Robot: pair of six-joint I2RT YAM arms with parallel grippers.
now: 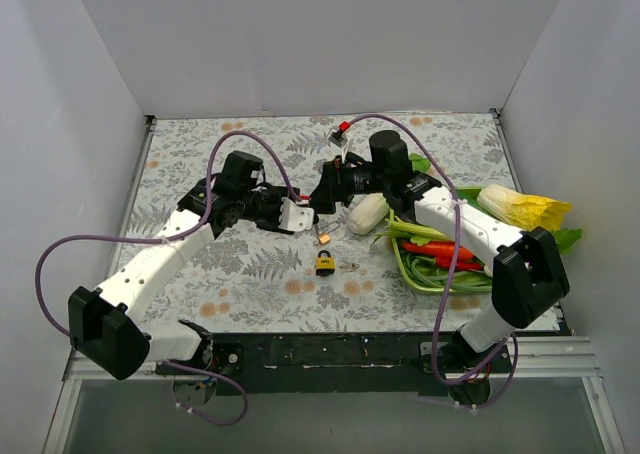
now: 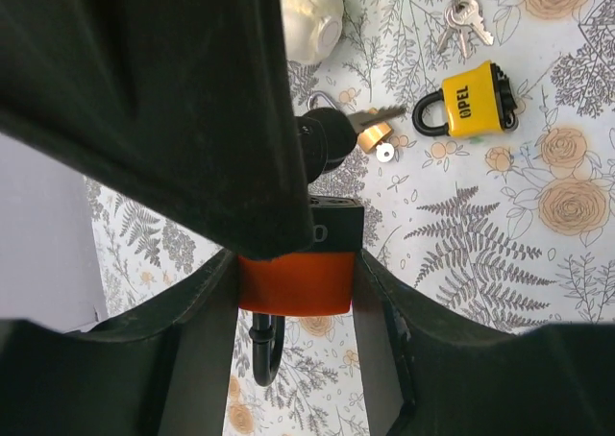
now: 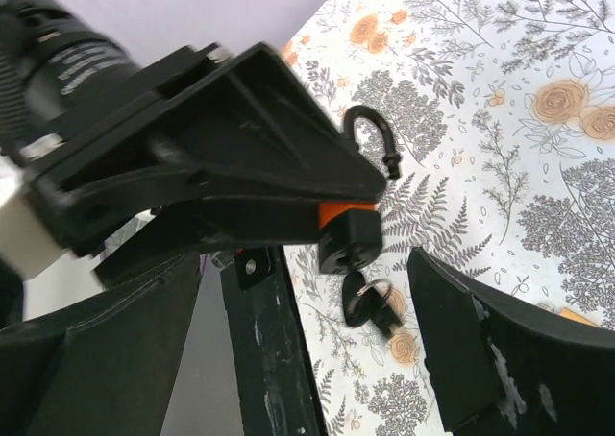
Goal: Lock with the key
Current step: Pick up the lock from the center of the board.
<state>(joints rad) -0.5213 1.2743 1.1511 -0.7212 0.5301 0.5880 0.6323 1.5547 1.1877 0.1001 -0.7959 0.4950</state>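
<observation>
My left gripper (image 2: 293, 263) is shut on an orange padlock (image 2: 296, 284); its black shackle (image 2: 263, 351) points toward the bottom of the left wrist view. The lock's black base (image 3: 351, 241) faces my right gripper (image 3: 356, 311). That gripper is open, with a finger on each side of the black-headed key (image 3: 357, 297). The key sits right at the base of the lock, with a ring and a second key hanging from it. In the top view both grippers meet mid-table, left (image 1: 293, 214) and right (image 1: 325, 189). In the left wrist view the key head (image 2: 322, 138) shows past the right gripper's black finger.
A yellow padlock (image 1: 325, 264) lies on the floral cloth near the front, also in the left wrist view (image 2: 471, 100). A loose bunch of keys (image 2: 463, 18) and a small brass lock (image 1: 323, 236) lie beside it. A white vegetable (image 1: 367, 214) and a green tray (image 1: 412, 269) of vegetables are at the right.
</observation>
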